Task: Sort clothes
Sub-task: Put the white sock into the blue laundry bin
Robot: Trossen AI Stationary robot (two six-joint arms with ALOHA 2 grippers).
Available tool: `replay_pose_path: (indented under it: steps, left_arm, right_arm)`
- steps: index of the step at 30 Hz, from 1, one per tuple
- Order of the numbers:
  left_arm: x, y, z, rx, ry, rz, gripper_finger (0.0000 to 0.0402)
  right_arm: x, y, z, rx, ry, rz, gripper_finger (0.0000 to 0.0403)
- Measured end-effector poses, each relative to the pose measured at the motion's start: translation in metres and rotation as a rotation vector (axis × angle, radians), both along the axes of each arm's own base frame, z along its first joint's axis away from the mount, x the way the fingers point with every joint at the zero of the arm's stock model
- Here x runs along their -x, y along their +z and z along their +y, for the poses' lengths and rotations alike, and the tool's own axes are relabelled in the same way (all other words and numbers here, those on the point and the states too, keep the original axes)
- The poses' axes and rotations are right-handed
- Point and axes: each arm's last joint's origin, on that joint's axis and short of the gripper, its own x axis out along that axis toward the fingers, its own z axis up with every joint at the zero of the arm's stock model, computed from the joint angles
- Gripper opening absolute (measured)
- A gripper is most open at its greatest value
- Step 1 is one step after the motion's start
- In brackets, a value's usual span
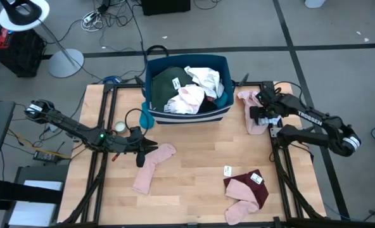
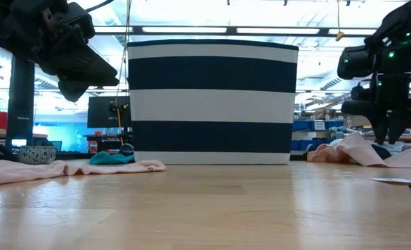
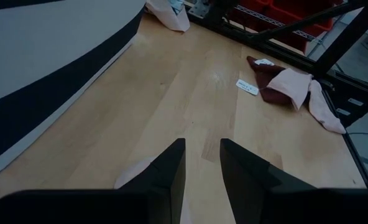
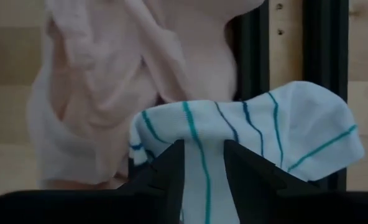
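Note:
A dark blue bin with white stripes (image 1: 187, 118) at the table's far middle holds a dark green top (image 1: 168, 81) and white and pink pieces. A pink sock (image 1: 154, 166) lies on the table below my open left gripper (image 1: 146, 151) (image 3: 202, 144), which touches nothing. At the far right, my right gripper (image 1: 258, 114) (image 4: 204, 155) points down over a pink garment (image 4: 97, 93) and a white sock with teal and blue stripes (image 4: 252, 137). The striped sock lies partly over a black frame rail. A maroon piece (image 1: 247, 183) lies under a pink sock (image 1: 241, 206) at the near right. My right gripper comes from above with one finger (image 4: 171, 171) on either side of the striped sock's raised part (image 4: 204, 134). Cloth shows in the gap between the fingers. I cannot tell whether the fingers touch it.
A teal item (image 2: 112, 158) and a small round bowl (image 1: 120, 126) sit left of the bin. A white tag (image 1: 227, 170) lies loose by the maroon piece. Black frame rails (image 1: 277, 158) run along both sides of the wooden tabletop, and bare wood shows in the near middle.

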Motion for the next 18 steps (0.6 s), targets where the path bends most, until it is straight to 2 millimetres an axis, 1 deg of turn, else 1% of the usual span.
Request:
replay_pose_path:
  steps: [3,7,8,12,18]
  left_arm:
    - [0.0,0.0,0.0,0.0,0.0,0.0,0.0106]
    - [0.0,0.0,0.0,0.0,0.0,0.0,0.0106]
    - [0.0,0.0,0.0,0.0,0.0,0.0,0.0106]
    - [0.0,0.0,0.0,0.0,0.0,0.0,0.0106]
    - [0.0,0.0,0.0,0.0,0.0,0.0,0.0106]
  right_arm:
    - [-0.001,-0.004,-0.002,-0.027,-0.003,0.019,0.0082]
    - [-0.005,-0.011,-0.006,-0.095,0.027,0.038,0.0017]
    - [-0.006,-0.014,-0.007,-0.114,0.039,0.04,0.0009]
    - [-0.01,-0.019,-0.008,-0.163,0.07,0.047,0.0003]
    - [-0.016,-0.017,-0.005,-0.159,0.134,-0.007,0.0001]
